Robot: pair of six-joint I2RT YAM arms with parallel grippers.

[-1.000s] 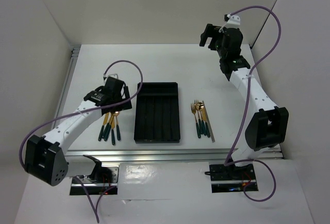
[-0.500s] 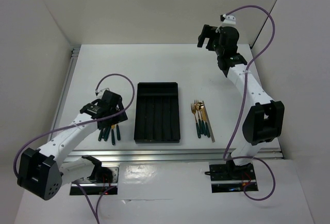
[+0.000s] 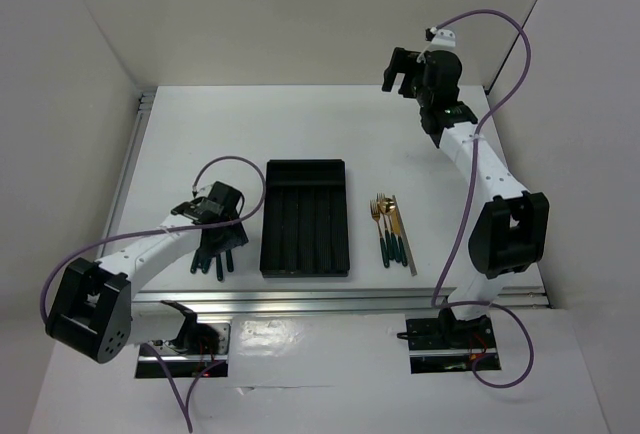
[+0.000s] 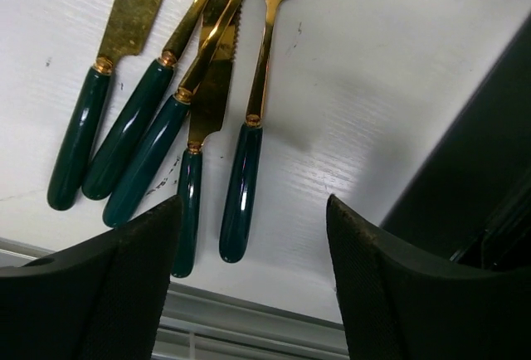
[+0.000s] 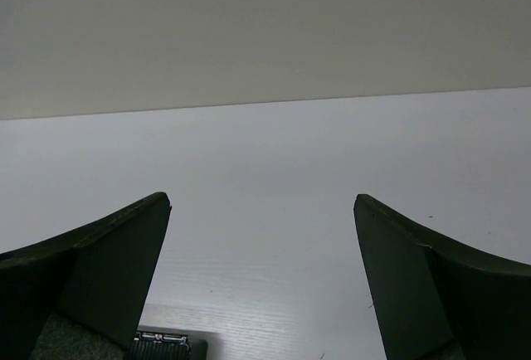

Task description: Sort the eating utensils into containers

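A left group of utensils (image 3: 217, 269), with gold heads and dark green handles, lies left of the black tray (image 3: 306, 217). My left gripper (image 3: 222, 242) is low over this group, open and empty. In the left wrist view, several green handles (image 4: 241, 190) with gold knife and spoon heads lie fanned just ahead of my open left gripper (image 4: 251, 211). The tray's black edge (image 4: 498, 153) is at the right. A second group of utensils (image 3: 389, 229) and a thin silver piece (image 3: 410, 249) lie right of the tray. My right gripper (image 3: 400, 72) is open and empty, raised at the back right.
An aluminium rail (image 4: 249, 327) runs along the table's near edge, just in front of the handles. The right wrist view shows white table (image 5: 265, 161), the back wall, a bit of the black tray and my open right gripper (image 5: 261, 202). White walls enclose the table on the left, back and right.
My left gripper has moved toward the near edge and down over the left utensils, now covering most of them from above. The right arm has shifted slightly at the back.
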